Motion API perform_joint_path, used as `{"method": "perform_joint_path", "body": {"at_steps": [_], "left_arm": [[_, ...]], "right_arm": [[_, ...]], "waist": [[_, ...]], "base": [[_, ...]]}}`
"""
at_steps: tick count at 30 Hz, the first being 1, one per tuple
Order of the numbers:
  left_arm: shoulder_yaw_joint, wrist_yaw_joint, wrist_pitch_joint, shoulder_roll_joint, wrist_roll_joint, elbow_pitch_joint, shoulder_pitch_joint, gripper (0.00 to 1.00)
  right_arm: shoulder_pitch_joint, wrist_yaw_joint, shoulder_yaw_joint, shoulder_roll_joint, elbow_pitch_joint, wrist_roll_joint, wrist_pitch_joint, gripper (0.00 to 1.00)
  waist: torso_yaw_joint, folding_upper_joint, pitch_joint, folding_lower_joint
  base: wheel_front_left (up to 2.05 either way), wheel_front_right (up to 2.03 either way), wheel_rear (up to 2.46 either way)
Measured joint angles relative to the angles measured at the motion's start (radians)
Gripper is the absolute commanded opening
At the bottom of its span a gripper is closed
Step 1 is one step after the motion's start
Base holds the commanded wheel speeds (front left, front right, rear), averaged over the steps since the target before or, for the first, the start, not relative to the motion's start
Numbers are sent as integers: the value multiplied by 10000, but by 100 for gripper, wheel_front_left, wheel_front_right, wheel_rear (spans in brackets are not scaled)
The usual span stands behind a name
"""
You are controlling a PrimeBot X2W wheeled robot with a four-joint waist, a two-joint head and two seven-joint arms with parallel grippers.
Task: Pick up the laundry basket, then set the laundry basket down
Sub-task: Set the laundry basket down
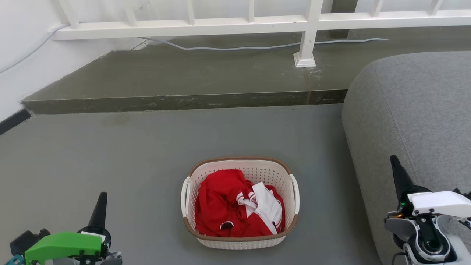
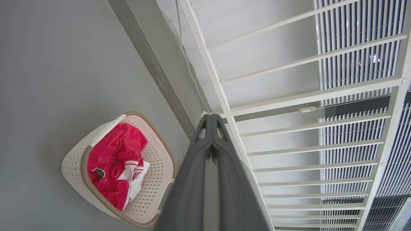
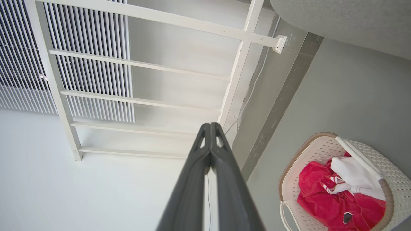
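The left gripper (image 1: pixel 102 197) points forward, its fingers pressed together and empty. Well to its right, the laundry basket (image 1: pixel 241 241) sits on the floor (image 1: pixel 110 147), holding red-and-white clothing (image 1: pixel 220 206). Farther right, the right gripper (image 1: pixel 394 160) is also pressed together and points forward beside the grey sofa (image 1: pixel 415 110).

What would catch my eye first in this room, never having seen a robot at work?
The bright red garment with white trim stands out, heaped in the cream laundry basket on the grey floor at the centre of the head view. Next come two dark, pointed tools flanking it, both shut: the left end effector at lower left and the right end effector at lower right, in front of a grey sofa.
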Motion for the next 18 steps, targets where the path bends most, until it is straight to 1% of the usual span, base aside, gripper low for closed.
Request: {"method": "perform_joint_path", "body": {"at_steps": [2, 6, 18], "left_arm": [[13, -33, 50, 10, -128, 12, -31, 0], [96, -123, 161, 40, -690, 109, -144, 0], [222, -493, 479, 121, -2543, 489, -555, 0]], "right_arm": [[-2, 4, -42, -4, 23, 130, 27, 0], [-37, 136, -165, -31, 75, 652, 144, 0], [-221, 458, -560, -56, 245, 2366, 468, 0]], "waist": [[4, 0, -3, 0], [19, 0, -12, 0], [68, 0, -43, 0]], "base": [[0, 0, 0], [0, 0, 0], [0, 0, 0]]}}
